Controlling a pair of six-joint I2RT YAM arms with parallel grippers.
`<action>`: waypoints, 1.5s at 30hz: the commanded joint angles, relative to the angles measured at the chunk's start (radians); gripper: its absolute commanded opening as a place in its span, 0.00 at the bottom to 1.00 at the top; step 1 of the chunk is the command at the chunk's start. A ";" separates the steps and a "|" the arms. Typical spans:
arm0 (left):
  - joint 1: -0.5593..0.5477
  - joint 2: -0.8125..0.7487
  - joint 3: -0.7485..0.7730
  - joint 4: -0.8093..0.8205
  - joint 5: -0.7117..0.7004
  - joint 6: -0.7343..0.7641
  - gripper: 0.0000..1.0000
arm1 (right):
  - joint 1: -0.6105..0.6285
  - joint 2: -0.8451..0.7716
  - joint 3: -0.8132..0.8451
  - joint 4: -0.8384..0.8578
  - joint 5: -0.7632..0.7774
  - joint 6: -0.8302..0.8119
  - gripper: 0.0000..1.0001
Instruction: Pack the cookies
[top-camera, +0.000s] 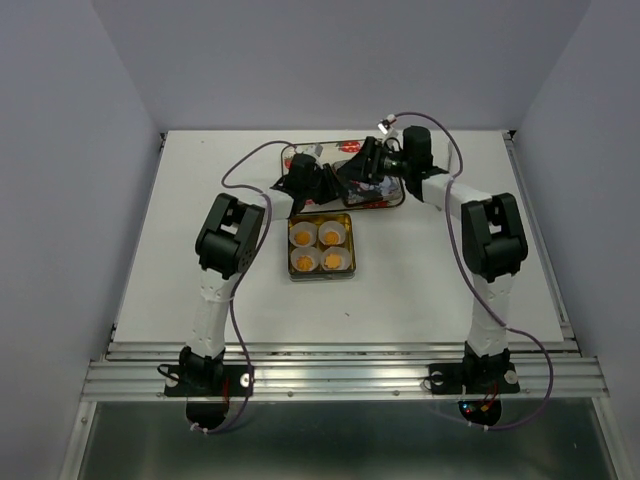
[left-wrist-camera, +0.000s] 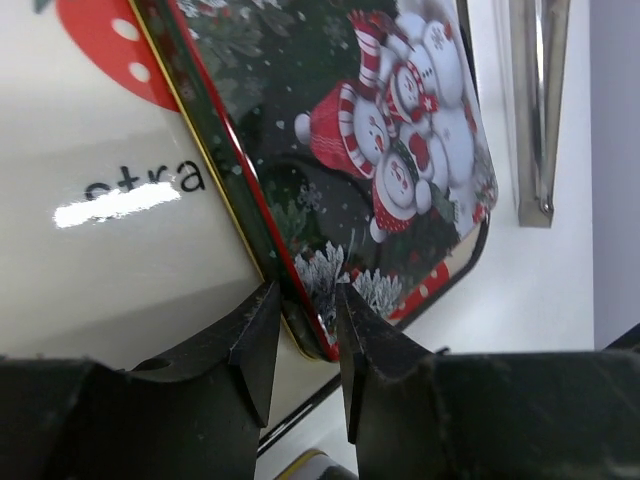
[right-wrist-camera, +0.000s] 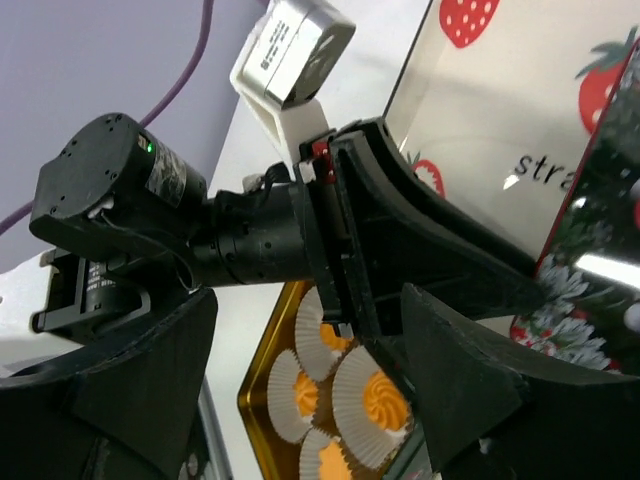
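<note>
From the top camera, the cookies (top-camera: 303, 238) are four orange-yellow pieces. Each one sits in a white paper cup (top-camera: 335, 232), two by two inside a gold tin (top-camera: 322, 279) in the middle of the white table (top-camera: 450, 290). Just behind the tin, on the far side, lies a flat tray with strawberry print (top-camera: 385, 195). Both arms reach over it: the left gripper (top-camera: 325, 185) comes from the left and the right gripper (top-camera: 365, 160) from the right, and they are close to each other. From this height I cannot tell how the fingers stand.

In the left wrist camera, the left gripper (left-wrist-camera: 305, 345) is closed narrow on the edge of the snowman lid (left-wrist-camera: 400, 150). One finger touches each side of its red and gold rim. Left of the rim there is a shiny white surface with a red strawberry and the black letters "stra". I cannot tell whether the lid is raised or rests on this surface.

In the right wrist camera, the right gripper (right-wrist-camera: 308, 330) stands wide, and its two dark fingers (right-wrist-camera: 470, 400) have nothing pressed between them. Between them one sees the left gripper (right-wrist-camera: 420, 250) with its tip at the corner of the snowman lid (right-wrist-camera: 600, 290). Lower down are the cookies (right-wrist-camera: 383, 400), in their paper cups (right-wrist-camera: 345, 375) in the gold tin (right-wrist-camera: 250, 400). The strawberry print (right-wrist-camera: 500, 90) fills the upper right.
</note>
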 joint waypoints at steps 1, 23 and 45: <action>-0.004 -0.071 0.015 0.051 0.089 0.013 0.39 | -0.021 -0.111 -0.090 0.038 0.095 -0.005 0.82; -0.014 -0.006 0.110 -0.019 0.092 0.051 0.41 | -0.092 -0.098 -0.057 -0.396 0.636 -0.168 1.00; -0.007 -0.014 0.095 -0.121 -0.044 0.100 0.48 | -0.049 0.028 0.061 -0.484 0.658 -0.275 1.00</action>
